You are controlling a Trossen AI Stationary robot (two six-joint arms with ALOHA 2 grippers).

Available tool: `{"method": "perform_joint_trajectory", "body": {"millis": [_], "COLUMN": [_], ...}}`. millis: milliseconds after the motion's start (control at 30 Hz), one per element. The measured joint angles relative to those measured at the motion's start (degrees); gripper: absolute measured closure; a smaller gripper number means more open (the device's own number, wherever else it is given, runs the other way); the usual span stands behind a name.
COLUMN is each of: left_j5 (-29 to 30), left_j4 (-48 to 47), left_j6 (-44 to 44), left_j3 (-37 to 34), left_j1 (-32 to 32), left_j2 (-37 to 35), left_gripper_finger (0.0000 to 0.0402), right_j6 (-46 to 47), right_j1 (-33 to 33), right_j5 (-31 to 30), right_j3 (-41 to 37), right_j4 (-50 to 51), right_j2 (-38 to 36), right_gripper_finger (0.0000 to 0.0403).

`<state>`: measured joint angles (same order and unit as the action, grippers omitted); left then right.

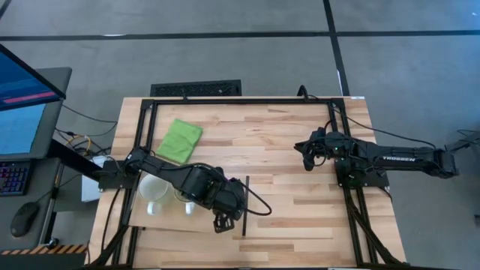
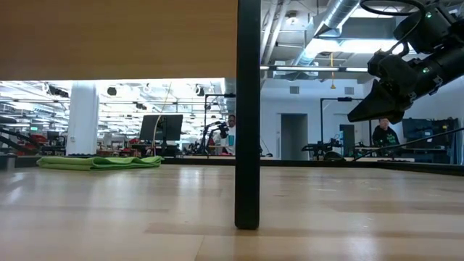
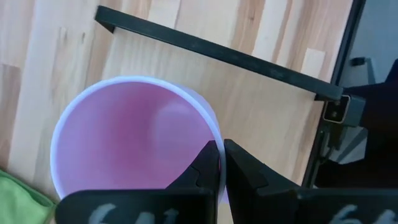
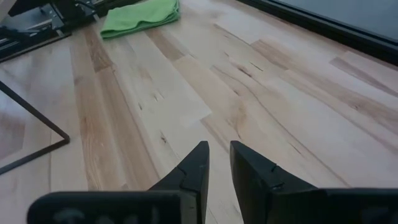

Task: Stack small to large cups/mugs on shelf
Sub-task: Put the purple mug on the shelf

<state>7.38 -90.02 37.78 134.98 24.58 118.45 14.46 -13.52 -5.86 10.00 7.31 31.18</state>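
Note:
The light purple mug (image 3: 130,143) shows from above in the left wrist view, over the pale plywood shelf (image 3: 249,112) with its dark edge strip (image 3: 217,53). My left gripper (image 3: 221,155) is shut on the mug; in the high view (image 1: 223,219) the arm hides the mug. The white mug (image 1: 154,191) stands on the shelf (image 1: 172,223), and a greenish mug (image 1: 182,197) is partly hidden under my left arm. My right gripper (image 1: 306,156) hangs above the table's right part, open by a narrow gap (image 4: 219,158) and empty. My left gripper pinches the purple mug's rim (image 3: 208,134), with one finger (image 3: 202,168) inside the mug and the other (image 3: 245,171) outside its wall. The fingers come from above, pointing down. The mug is upright with its mouth up. Whether its base is on the shelf cannot be seen.
A folded green cloth (image 1: 180,139) lies at the table's far left. In the low view the shelf board (image 2: 116,36) stands raised on a dark post (image 2: 247,116). A dark frame (image 1: 240,100) borders the table. Bare tabletop (image 1: 292,195) lies between the arms.

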Motion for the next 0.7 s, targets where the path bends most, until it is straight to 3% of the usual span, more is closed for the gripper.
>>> {"method": "perform_joint_trajectory", "body": {"millis": [500,700], "left_j5": [-2.0,-2.6], "left_j4": [0.1,1.4], "left_j6": [0.0,0.0], "left_j3": [-1.2,-1.3], "left_j1": [0.1,0.1], "left_j2": [0.0,0.0], "left_gripper_finger": [0.0401,0.0376], "right_j6": [0.0,0.0], "right_j1": [0.0,0.0], "right_j5": [0.0,0.0], "right_j3": [0.0,0.0], "right_j4": [0.0,0.0], "right_j2": [0.0,0.0], "right_gripper_finger": [0.0316,0.0316]}}
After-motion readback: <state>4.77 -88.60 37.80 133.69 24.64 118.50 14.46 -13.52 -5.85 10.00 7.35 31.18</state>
